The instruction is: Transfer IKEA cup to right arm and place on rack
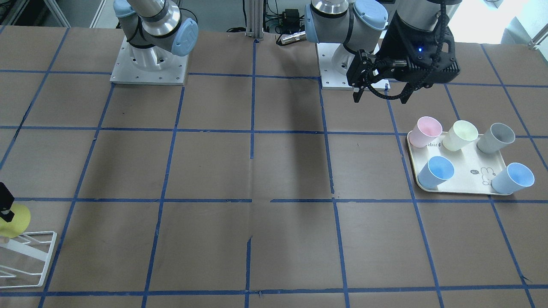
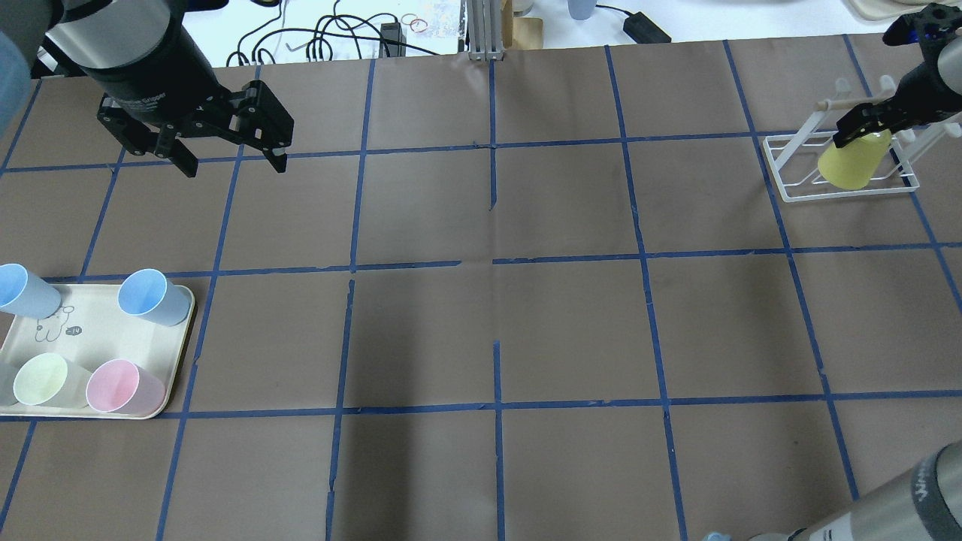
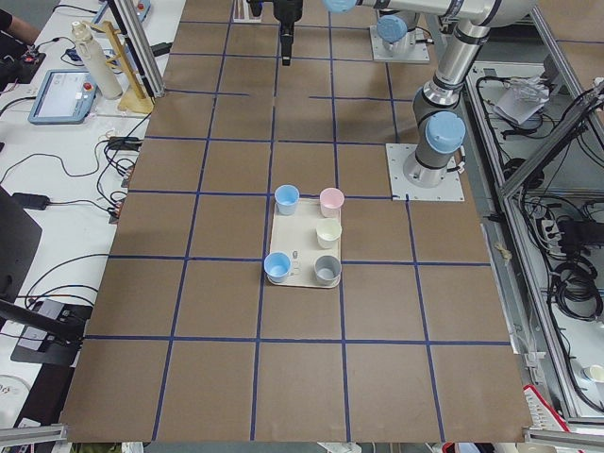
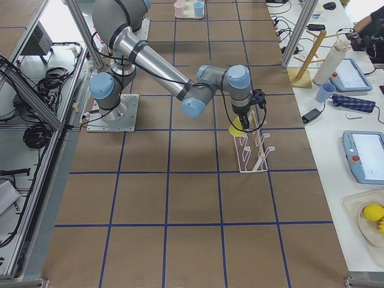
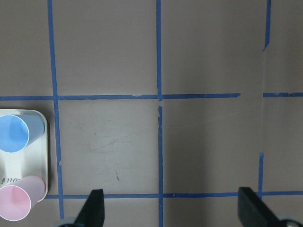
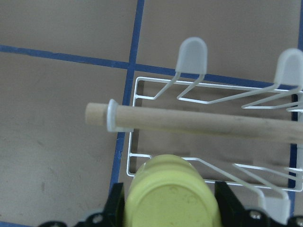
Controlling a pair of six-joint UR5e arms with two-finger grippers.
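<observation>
My right gripper is shut on the bright yellow IKEA cup and holds it tilted over the white wire rack at the far right. In the right wrist view the cup's base sits between the black fingers, just in front of the rack's wooden rod. Whether the cup touches a rod is unclear. The front-facing view shows the cup above the rack at the left edge. My left gripper is open and empty, well above the table, far from the cup.
A cream tray with a rabbit drawing at the near left holds pink, pale cream, grey and two blue cups. The table is brown paper with blue tape lines.
</observation>
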